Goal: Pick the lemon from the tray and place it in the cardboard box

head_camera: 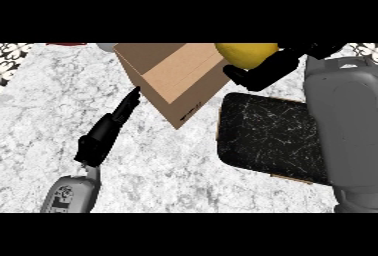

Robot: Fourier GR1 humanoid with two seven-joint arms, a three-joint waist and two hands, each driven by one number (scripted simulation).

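box [173, 80] left of tray [269, 135] — lemon [244, 54] above box's right edge

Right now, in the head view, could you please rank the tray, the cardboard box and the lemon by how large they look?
1. Cardboard box and tray: look alike, both partly hidden, so unranked.
2. Lemon: smallest, raised and partly cut off at the top.

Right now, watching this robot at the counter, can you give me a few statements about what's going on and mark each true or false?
1. The lemon is held in the right hand. True.
2. The lemon lies on the tray. False: it is lifted, at the cardboard box's edge.
3. The left hand grips the box. False: its fingers are straight, beside the box.
4. The tray is dark and sits right of the box. True.
5. The box is closed. False: its top is open.
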